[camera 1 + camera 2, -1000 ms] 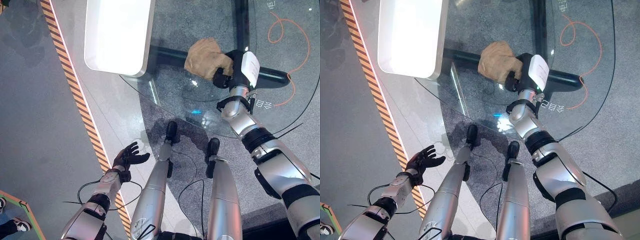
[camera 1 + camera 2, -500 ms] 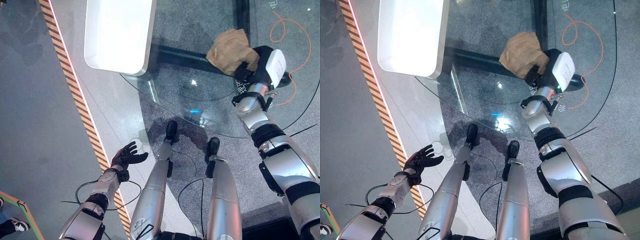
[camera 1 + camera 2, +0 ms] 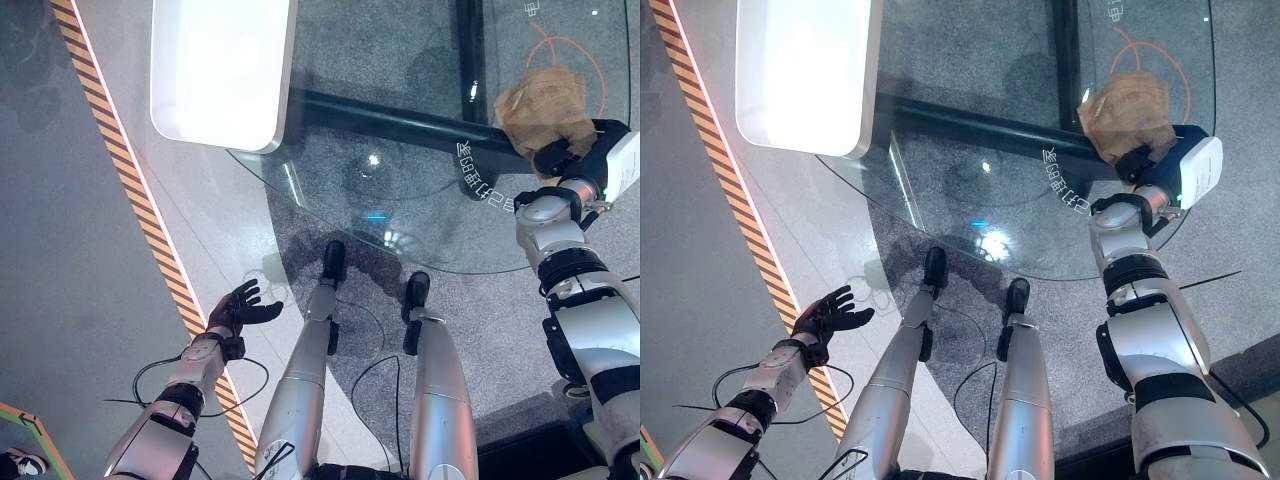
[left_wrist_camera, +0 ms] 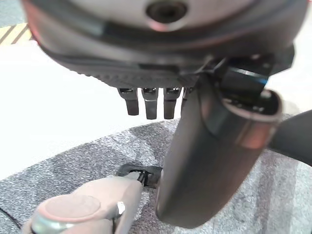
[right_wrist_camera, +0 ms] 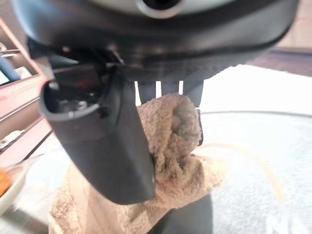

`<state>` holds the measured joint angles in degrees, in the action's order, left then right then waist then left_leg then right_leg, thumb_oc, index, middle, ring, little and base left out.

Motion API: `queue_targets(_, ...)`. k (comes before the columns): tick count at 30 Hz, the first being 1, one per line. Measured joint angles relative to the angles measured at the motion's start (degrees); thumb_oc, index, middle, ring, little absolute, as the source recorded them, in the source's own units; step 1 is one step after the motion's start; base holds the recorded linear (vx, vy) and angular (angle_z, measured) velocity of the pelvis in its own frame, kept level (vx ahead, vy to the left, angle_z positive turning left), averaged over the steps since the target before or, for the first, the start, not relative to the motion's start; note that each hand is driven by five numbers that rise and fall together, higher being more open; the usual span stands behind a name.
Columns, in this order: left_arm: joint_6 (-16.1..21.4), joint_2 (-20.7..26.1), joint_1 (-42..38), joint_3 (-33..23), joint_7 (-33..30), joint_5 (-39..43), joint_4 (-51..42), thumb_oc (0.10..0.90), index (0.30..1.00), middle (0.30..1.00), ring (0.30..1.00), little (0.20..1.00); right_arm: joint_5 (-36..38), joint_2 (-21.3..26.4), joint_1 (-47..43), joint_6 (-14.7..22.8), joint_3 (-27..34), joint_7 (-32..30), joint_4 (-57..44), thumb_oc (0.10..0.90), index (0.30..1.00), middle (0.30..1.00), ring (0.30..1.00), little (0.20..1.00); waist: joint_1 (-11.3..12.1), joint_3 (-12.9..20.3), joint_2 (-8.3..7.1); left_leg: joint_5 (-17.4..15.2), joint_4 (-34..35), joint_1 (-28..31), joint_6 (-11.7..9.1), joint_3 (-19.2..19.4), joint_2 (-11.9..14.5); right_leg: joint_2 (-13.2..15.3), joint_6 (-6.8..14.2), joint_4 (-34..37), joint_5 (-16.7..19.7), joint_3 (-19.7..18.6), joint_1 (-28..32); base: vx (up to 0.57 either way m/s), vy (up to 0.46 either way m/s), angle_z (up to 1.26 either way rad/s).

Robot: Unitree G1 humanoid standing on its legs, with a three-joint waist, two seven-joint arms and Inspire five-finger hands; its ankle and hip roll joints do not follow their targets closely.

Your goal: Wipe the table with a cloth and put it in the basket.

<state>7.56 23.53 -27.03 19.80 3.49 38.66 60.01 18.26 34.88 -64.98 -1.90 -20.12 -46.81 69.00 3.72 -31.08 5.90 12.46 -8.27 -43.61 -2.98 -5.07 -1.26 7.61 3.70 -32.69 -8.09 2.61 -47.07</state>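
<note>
Right hand (image 3: 560, 158) is clutching the tan cloth (image 3: 545, 103), bunched between thumb and curled fingers, pressing it to the glass table (image 3: 420, 200) just beyond its palm; best keeping pressure flat and even while wiping; left hand (image 3: 240, 308) is hanging open, idle.

The round clear glass surface (image 3: 400, 225) lies ahead of the robot, a black crossed metal base (image 3: 400, 118) beneath it. The crumpled tan terry cloth (image 3: 545, 108) sits on its far right part, under the right hand (image 3: 568, 155). A white rounded rectangular slab (image 3: 220, 65) lies far left, its near corner overlapping the surface's edge. The left hand (image 3: 240, 310) hangs low left, over the grey floor (image 3: 70, 300), beside an orange-and-black striped floor tape (image 3: 130, 185).
</note>
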Motion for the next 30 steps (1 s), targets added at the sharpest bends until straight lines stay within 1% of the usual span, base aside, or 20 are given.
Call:
queue_targets(3, -0.01, 0.01, -0.17, -0.03, 0.17, 0.03, 0.02, 0.8, 0.9, 0.9, 0.9, 0.9, 2.04, 0.02, 0.01, 0.12, 0.8, 0.0, 0.36, 0.1, 0.3, 0.3, 0.3, 0.2, -0.38, 0.0, -0.01, 0.02, 0.0, 0.01, 0.05, -0.01, 0.01, -0.02, -0.03, 0.0, 0.06, -0.04, 0.01, 0.0, 0.0, 0.0)
queue_targets(7, -0.01, 0.07, -0.17, -0.07, 0.77, 0.06, 0.42, 0.8, 0.9, 0.9, 0.9, 0.9, 2.73, 0.25, 0.13, 0.25, 1.77, 0.0, 1.09, 0.1, 0.3, 0.3, 0.3, 0.2, -0.6, 0.01, -0.02, 0.04, -0.02, 0.02, 0.09, 0.0, 0.02, -0.02, -0.04, 0.0, 0.13, -0.06, 0.01, 0.0, 0.0, 0.0)
queue_targets(17, -0.02, 0.39, -0.17, -0.24, 1.23, 0.08, 1.12, 0.8, 0.9, 0.9, 0.9, 0.9, 6.06, 1.09, 0.67, 0.12, 2.25, -0.93, 1.49, 0.1, 0.3, 0.3, 0.3, 0.2, -0.75, 0.01, -0.02, 0.05, -0.01, 0.03, 0.12, 0.01, 0.11, -0.14, -0.07, 0.11, 0.29, -0.07, 0.0, 0.0, 0.0, 0.0)
queue_targets(24, 0.01, 0.45, -0.2, -0.25, 1.42, 0.08, 2.45, 0.8, 0.9, 0.9, 0.9, 0.9, 11.1, 1.09, 0.69, 1.78, 4.03, -0.94, 2.68, 0.1, 0.3, 0.3, 0.3, 0.2, -0.72, 0.01, -0.03, 0.05, -0.01, 0.02, 0.12, 0.01, 0.13, -0.17, -0.08, 0.12, 0.29, -0.07, 0.0, 0.0, 0.0, 0.0)
queue_targets(30, -0.01, 0.46, -0.35, -0.25, 2.12, 0.08, 2.33, 0.8, 0.9, 0.9, 0.9, 0.9, 11.24, 1.09, 0.74, 3.51, 4.04, -0.49, 3.16, 0.1, 0.3, 0.3, 0.3, 0.2, -0.81, 0.01, -0.03, 0.05, -0.01, 0.03, 0.12, 0.04, 0.14, -0.23, -0.08, 0.13, 0.32, -0.03, -0.03, 0.0, 0.0, 0.0)
